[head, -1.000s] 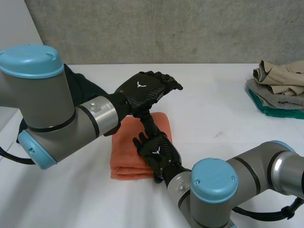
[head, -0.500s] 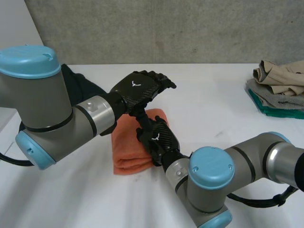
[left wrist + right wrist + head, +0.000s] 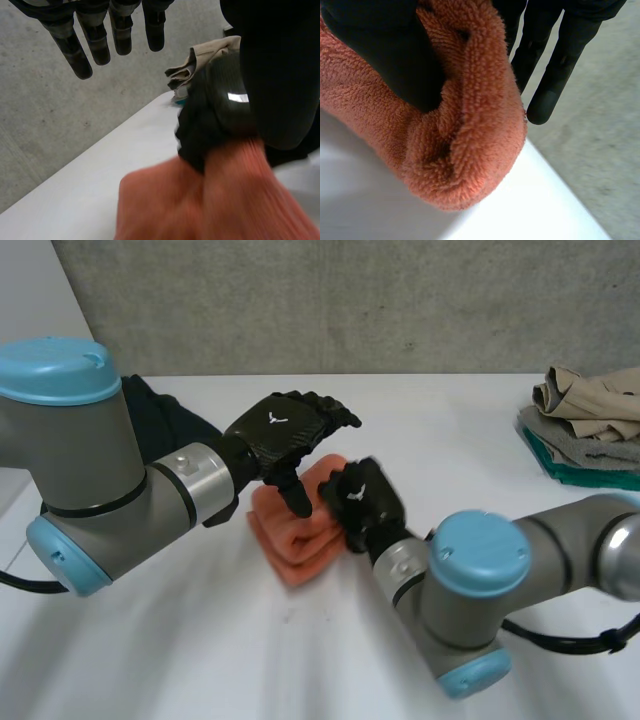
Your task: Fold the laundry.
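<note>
Currently, the orange towel [image 3: 295, 540] is being lifted off the tabletop [image 3: 450, 430], open surface all round; right hand [image 3: 365, 505] pinches its edge between thumb and fingers [image 3: 555, 70]; left hand [image 3: 280, 430] hovers above, fingers straight, holding nothing.

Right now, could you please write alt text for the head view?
The right hand lifts a folded orange towel above the white table, while the left hand hovers open above it. A pile of clothes sits at the far right.
</note>
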{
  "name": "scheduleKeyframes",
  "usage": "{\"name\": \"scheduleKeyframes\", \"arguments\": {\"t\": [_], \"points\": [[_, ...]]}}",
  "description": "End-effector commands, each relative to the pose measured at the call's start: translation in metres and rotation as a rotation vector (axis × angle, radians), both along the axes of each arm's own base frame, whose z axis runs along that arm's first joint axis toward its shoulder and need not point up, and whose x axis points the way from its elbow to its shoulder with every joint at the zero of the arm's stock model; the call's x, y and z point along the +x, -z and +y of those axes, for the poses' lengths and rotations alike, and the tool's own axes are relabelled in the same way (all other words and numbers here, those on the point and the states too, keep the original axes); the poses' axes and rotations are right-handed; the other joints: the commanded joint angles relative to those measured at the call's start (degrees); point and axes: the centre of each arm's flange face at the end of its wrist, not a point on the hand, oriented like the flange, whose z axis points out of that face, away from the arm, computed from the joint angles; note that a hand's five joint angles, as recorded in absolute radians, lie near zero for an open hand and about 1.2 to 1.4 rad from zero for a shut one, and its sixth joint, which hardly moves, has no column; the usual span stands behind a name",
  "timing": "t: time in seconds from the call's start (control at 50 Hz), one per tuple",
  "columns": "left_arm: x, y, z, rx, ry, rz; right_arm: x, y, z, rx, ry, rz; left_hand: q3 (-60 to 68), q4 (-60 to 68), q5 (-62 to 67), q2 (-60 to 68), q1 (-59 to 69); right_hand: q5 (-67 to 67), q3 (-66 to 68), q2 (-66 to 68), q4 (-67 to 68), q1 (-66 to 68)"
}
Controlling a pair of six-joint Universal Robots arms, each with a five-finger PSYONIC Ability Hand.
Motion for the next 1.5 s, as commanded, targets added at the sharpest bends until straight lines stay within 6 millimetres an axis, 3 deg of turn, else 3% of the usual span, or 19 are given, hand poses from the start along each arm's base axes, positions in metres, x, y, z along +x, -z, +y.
{"name": "scheduleKeyframes", "arguments": {"t": [0.02, 0.12, 0.26, 0.28, 0.34, 0.36, 0.4, 0.5, 0.64, 0.72, 0.82, 0.98, 1.0, 1.08, 1.14, 1.22, 1.4, 1.46, 1.5], "points": [[0.002, -0.005, -0.005, -0.017, -0.011, 0.009, -0.029, -0.030, -0.048, -0.068, 0.060, -0.048, 2.7, 2.4, 2.1, 2.4, 1.7, 17.4, 13.9, 14.1, 11.5, 21.4], [0.003, -0.011, -0.009, -0.042, -0.019, 0.024, -0.038, -0.070, -0.083, -0.183, 0.010, -0.119, 2.7, 2.4, 2.1, 2.4, 1.7, 17.4, 13.9, 14.1, 11.5, 21.4], [0.000, -0.018, -0.008, -0.054, -0.012, 0.042, -0.081, -0.146, -0.156, -0.414, 0.112, -0.291, 2.7, 2.4, 2.1, 2.4, 1.7, 17.4, 13.9, 14.1, 11.5, 21.4], [0.000, -0.018, -0.008, -0.049, -0.013, 0.049, -0.100, -0.162, -0.173, -0.458, 0.146, -0.340, 2.7, 2.4, 2.1, 2.4, 1.7, 17.4, 13.9, 14.1, 11.5, 21.4], [-0.001, -0.020, -0.007, -0.044, -0.011, 0.058, -0.136, -0.180, -0.200, -0.506, 0.194, -0.395, 2.7, 2.4, 2.1, 2.4, 1.7, 17.4, 13.9, 14.1, 11.5, 21.4], [-0.001, -0.021, -0.007, -0.046, -0.010, 0.060, -0.163, -0.185, -0.217, -0.525, 0.229, -0.419, 2.8, 2.6, 2.3, 2.6, 1.9, 17.4, 13.9, 14.1, 11.5, 21.4], [-0.002, -0.021, -0.005, -0.047, -0.005, 0.061, -0.192, -0.185, -0.234, -0.530, 0.260, -0.440, 2.8, 2.6, 2.3, 2.6, 1.9, 17.4, 13.9, 14.1, 11.5, 21.4], [-0.008, -0.023, 0.002, -0.053, 0.019, 0.065, -0.252, -0.152, -0.279, -0.487, 0.263, -0.464, 2.8, 2.6, 2.3, 2.6, 1.9, 17.4, 13.9, 14.1, 11.5, 21.4], [-0.016, -0.023, 0.008, -0.073, 0.043, 0.078, -0.333, -0.057, -0.315, -0.373, 0.268, -0.462, 3.0, 2.8, 2.4, 2.8, 2.0, 17.4, 13.9, 14.1, 11.5, 21.4], [-0.017, -0.018, 0.009, -0.061, 0.044, 0.071, -0.366, 0.000, -0.316, -0.262, 0.282, -0.463, 3.5, 3.3, 2.9, 3.3, 2.5, 17.4, 13.9, 14.1, 11.5, 21.4], [-0.017, -0.010, 0.008, -0.044, 0.044, 0.058, -0.381, 0.014, -0.307, -0.218, 0.289, -0.446, 3.7, 3.5, 3.1, 3.4, 2.7, 17.4, 13.9, 14.1, 11.5, 21.4], [-0.019, -0.012, 0.011, -0.049, 0.052, 0.061, -0.377, -0.022, -0.288, -0.204, 0.244, -0.417, 3.7, 3.5, 3.1, 3.4, 2.7, 14.3, 10.8, 11.0, 8.4, 18.3], [-0.020, -0.013, 0.013, -0.050, 0.056, 0.062, -0.374, -0.028, -0.282, -0.182, 0.247, -0.424, 3.7, 3.5, 3.1, 3.4, 2.7, -6.7, -10.2, -10.0, -12.6, -2.7], [-0.023, -0.013, 0.019, -0.050, 0.069, 0.062, -0.370, -0.048, -0.267, -0.109, 0.276, -0.440, 3.5, 3.3, 3.0, 3.3, 2.5, -52.6, -56.1, -55.9, -58.5, -48.6], [-0.024, -0.018, 0.022, -0.060, 0.077, 0.069, -0.378, -0.055, -0.259, -0.064, 0.320, -0.435, 3.5, 3.3, 3.0, 3.3, 2.5, -52.6, -56.1, -55.9, -58.5, -48.6], [-0.023, -0.027, 0.026, -0.078, 0.081, 0.083, -0.410, -0.058, -0.240, 0.032, 0.483, -0.382, 3.5, 3.3, 2.9, 3.3, 2.5, -52.6, -56.1, -55.9, -58.5, -48.6], [-0.019, -0.055, 0.031, -0.144, 0.076, 0.126, -0.448, -0.103, -0.220, -0.083, 0.942, 0.124, 2.5, 2.3, 1.9, 2.3, 1.5, -52.6, -56.1, -55.9, -58.5, -48.6], [-0.015, -0.066, 0.027, -0.174, 0.046, 0.142, -0.436, -0.122, -0.223, -0.170, 0.958, 0.140, 2.5, 2.3, 1.9, 2.2, 1.5, -52.6, -56.1, -55.9, -58.5, -48.6], [-0.010, -0.078, 0.021, -0.212, -0.015, 0.159, -0.408, -0.149, -0.226, -0.306, 0.903, 0.101, 2.7, 2.4, 2.1, 2.4, 1.7, -52.6, -56.1, -55.9, -58.5, -48.6]]}}
